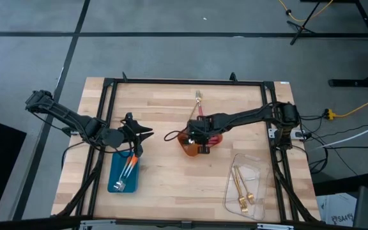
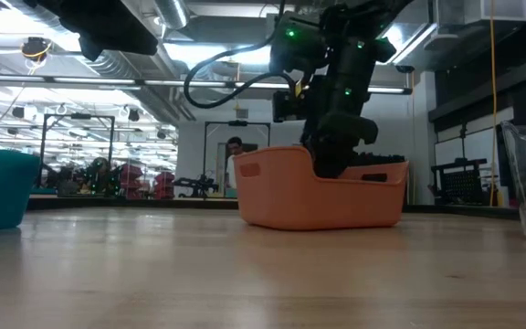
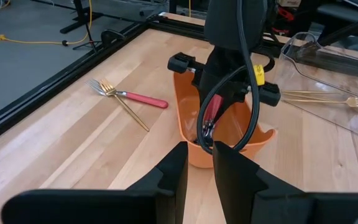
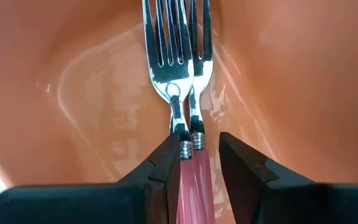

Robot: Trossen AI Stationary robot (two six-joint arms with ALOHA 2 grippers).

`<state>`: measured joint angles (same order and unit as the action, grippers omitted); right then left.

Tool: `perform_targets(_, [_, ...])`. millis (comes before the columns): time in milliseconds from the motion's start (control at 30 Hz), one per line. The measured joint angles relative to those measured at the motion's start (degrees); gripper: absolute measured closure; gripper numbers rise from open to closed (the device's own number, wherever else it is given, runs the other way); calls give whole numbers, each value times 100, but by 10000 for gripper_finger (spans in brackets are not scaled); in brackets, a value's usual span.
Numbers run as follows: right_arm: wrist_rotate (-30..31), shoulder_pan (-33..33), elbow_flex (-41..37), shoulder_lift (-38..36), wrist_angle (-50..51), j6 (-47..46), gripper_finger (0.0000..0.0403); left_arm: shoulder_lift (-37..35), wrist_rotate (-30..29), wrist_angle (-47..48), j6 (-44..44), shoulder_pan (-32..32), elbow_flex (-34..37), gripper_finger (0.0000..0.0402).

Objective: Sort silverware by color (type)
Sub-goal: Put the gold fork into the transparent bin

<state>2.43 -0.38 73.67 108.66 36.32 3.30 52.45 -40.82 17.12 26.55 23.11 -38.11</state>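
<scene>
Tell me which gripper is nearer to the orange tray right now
Right. The right gripper reaches down inside the orange tray, over the pink-handled forks. The left gripper hovers off to the side, above the blue tray.

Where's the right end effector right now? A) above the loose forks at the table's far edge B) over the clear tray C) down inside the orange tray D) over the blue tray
C: the right end effector sits down inside the orange tray, with two pink-handled forks lying on the tray floor between its fingers.
</scene>
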Motion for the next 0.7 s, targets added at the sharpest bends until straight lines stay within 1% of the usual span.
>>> perform_targets(100, [-46, -2, 348, -15, 410, 1, 303, 0, 0, 0, 0, 0, 0, 332])
perform_targets(267, [-46, -2, 1338, -20, 1414, 18, 303, 0, 0, -2, 0, 1, 0, 332])
perform_targets(400, [240, -37, 2288, -28, 1996, 142, 303, 0, 0, -2, 0, 2, 0, 332])
perform_targets(567, [833, -296, 3246, -33, 2138, 163, 304, 0, 0, -2, 0, 2, 0, 332])
perform_targets(633, [908, -489, 3528, -35, 2105, 129, 303, 0, 0, -2, 0, 2, 0, 332])
perform_targets(700, [904, -724, 3717, -35, 2084, -148, 303, 0, 0, -4, 2, 2, 0, 332])
